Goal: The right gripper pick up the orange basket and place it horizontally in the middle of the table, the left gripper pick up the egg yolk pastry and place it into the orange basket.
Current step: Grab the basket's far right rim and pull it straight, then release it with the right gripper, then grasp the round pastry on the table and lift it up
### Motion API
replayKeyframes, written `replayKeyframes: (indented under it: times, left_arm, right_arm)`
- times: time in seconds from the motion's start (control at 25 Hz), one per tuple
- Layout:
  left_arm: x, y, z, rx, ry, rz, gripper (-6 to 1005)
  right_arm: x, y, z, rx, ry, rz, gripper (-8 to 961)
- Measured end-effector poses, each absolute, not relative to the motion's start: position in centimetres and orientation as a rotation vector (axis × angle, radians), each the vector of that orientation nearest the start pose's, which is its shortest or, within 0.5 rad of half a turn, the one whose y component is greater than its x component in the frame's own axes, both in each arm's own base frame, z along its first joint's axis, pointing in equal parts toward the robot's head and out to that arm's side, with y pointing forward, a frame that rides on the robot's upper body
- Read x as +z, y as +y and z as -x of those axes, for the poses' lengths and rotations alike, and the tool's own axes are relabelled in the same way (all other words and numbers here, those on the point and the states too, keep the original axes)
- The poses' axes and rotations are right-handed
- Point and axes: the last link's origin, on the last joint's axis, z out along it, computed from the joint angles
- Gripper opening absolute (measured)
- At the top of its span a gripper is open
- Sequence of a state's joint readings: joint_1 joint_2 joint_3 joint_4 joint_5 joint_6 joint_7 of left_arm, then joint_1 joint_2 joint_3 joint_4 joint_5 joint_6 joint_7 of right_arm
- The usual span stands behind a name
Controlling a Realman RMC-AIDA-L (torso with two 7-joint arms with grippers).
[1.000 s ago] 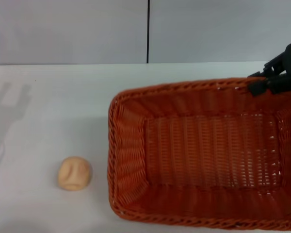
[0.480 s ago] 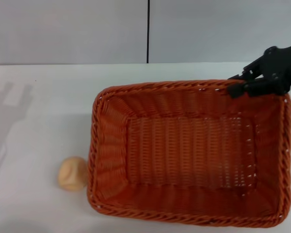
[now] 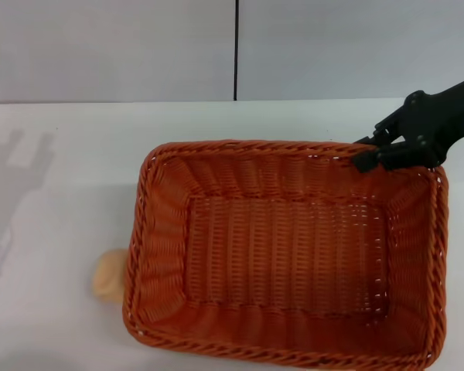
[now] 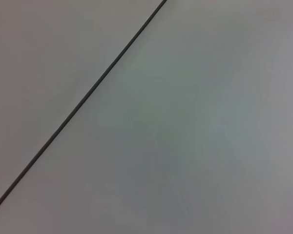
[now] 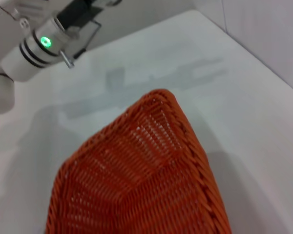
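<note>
Since the right tool (image 3: 369, 157) is pinching the far rim of the orange basket (image 3: 286, 247) in the head view, my job right now is setting it down flat and square mid-worktop. The basket spreads out below and to the left of that tool. The catch, I reckon: its far-from-tool end is overlapping the egg yolk pastry (image 3: 106, 276), which peeks out just past that rim, so I'd lower slowly and stop short of squashing or shoving it. Can't tell if they're actually touching. The basket is woven wicker, braided rim, slatted sloping sides, flat base; stiff but light, I'd guess, so a one-corner grip may let it swing. The pastry is a soft-looking pale tan lump. The worktop (image 3: 62, 154) is plain smooth white.

Left wrist view: just a grey wall panel (image 4: 195, 122) with a dark seam. No fingers in it, but that tool is partly open.

Right wrist view: a basket corner fills the lower middle of the frame, weave clear, and the other arm (image 5: 36, 41) sits well beyond it, green light on.
</note>
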State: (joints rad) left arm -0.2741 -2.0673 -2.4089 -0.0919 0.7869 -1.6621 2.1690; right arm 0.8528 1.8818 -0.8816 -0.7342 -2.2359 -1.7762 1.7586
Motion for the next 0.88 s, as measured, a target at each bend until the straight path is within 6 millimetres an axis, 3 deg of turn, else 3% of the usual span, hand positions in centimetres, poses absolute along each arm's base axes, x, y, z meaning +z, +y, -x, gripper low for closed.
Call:
replayKeyframes:
  times: [0.44, 0.72, 0.88]
  left_arm:
    - [4.7, 26.1, 34.0, -1.428, -0.785, 1.442, 666]
    - [4.3, 26.7, 33.8, -1.420, -0.799, 1.449, 665]
    - [4.2, 26.9, 33.8, -1.416, -0.804, 1.453, 665]
  right_arm:
    - [5.3, 39.4, -19.0, 0.050, 0.527, 3.057, 209]
    - [5.0, 40.8, -18.9, 0.197, 0.503, 2.923, 219]
    - [5.3, 41.6, -18.8, 0.356, 0.453, 2.824, 382]
